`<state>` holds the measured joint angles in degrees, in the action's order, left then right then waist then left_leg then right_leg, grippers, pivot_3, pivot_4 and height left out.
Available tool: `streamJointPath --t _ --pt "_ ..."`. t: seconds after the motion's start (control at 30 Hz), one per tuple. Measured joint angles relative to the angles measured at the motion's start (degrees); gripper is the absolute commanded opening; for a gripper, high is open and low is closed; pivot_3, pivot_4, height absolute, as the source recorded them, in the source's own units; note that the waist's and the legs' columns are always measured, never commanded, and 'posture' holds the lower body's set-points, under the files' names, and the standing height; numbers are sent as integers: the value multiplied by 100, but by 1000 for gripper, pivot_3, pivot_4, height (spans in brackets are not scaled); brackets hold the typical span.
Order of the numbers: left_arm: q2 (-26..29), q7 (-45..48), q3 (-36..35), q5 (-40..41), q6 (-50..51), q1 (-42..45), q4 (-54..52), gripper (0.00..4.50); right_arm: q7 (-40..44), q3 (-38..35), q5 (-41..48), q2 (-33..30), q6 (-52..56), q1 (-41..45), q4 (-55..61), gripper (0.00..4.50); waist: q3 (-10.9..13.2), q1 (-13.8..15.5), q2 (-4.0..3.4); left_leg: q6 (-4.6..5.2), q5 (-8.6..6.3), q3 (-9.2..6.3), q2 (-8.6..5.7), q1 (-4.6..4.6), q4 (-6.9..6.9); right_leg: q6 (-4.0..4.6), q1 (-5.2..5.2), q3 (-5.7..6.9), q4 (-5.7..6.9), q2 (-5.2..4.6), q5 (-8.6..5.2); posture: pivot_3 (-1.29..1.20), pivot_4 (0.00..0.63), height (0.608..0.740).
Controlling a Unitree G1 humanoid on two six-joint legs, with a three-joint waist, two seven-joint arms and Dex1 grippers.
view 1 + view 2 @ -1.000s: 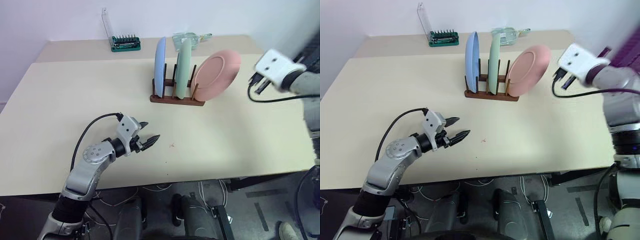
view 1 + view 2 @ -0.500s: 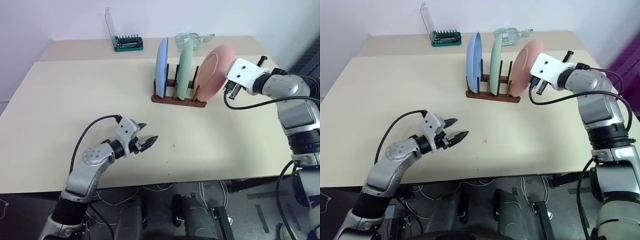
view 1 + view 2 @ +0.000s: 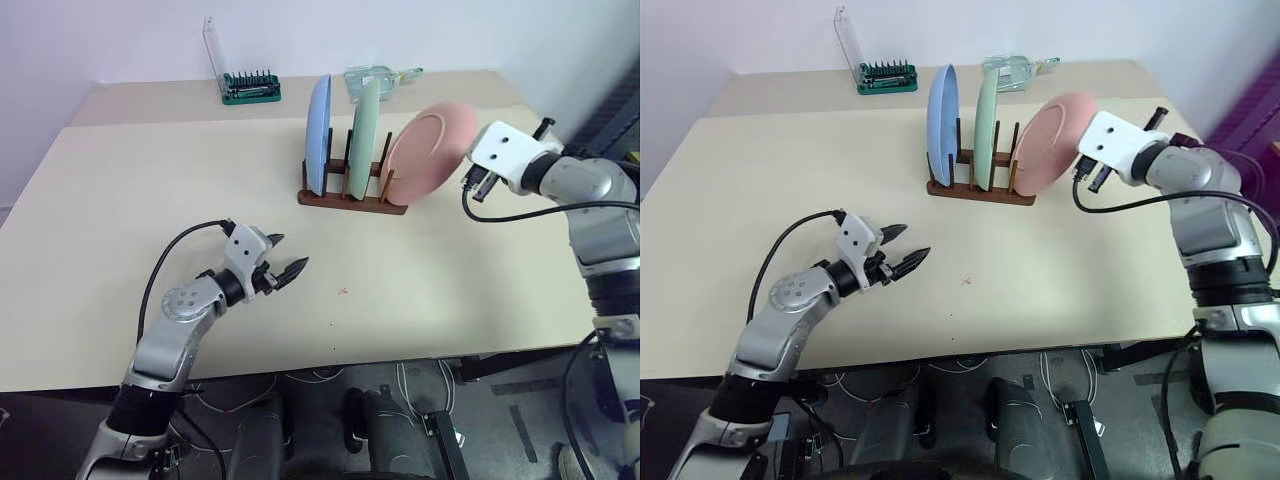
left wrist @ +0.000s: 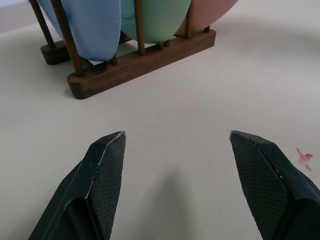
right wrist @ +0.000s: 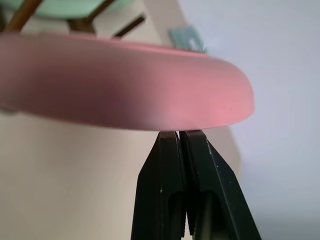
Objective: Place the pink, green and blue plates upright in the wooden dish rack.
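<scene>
Right tool (image 5: 179,134): pressed together, tips at the pink plate's (image 3: 430,150) rim.
Left tool (image 3: 284,270): spread, held above the counter (image 3: 120,190).

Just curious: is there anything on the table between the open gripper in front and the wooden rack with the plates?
Only bare table; the left wrist view shows it from the left gripper to the wooden dish rack.

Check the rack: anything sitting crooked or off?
Yes. The pink plate at the right end of the wooden dish rack leans well over to the right, while the blue plate and green plate stand near upright. The right hand, shut, is at the pink plate's rim.
</scene>
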<state>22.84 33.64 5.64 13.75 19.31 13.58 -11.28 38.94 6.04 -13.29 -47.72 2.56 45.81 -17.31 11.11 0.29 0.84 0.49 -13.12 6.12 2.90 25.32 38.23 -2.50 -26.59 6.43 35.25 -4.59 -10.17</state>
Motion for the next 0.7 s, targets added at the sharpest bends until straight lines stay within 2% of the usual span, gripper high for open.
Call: streamJointPath --t 0.17,0.53,0.7 --pt "-95 -20 33 -67 -40 -55 5 3431 9 58 -5 239 -51 115 4 57 0 37 0 0 0 2 -1 1 1 1 1 0 0 -3 2 0 150 730" --pt "-191 -49 44 -83 -71 -111 5 3431 188 143 -108 241 -353 169 17 57 0 32 -1 1 0 1 -1 1 2 3 1 0 2 -2 3 0 150 730" --pt "-256 -38 141 -109 -73 -67 10 3431 56 257 -264 369 -404 658 -171 57 0 11 -1 0 1 3 -1 0 1 18 -2 0 6 -1 12 0 150 730"
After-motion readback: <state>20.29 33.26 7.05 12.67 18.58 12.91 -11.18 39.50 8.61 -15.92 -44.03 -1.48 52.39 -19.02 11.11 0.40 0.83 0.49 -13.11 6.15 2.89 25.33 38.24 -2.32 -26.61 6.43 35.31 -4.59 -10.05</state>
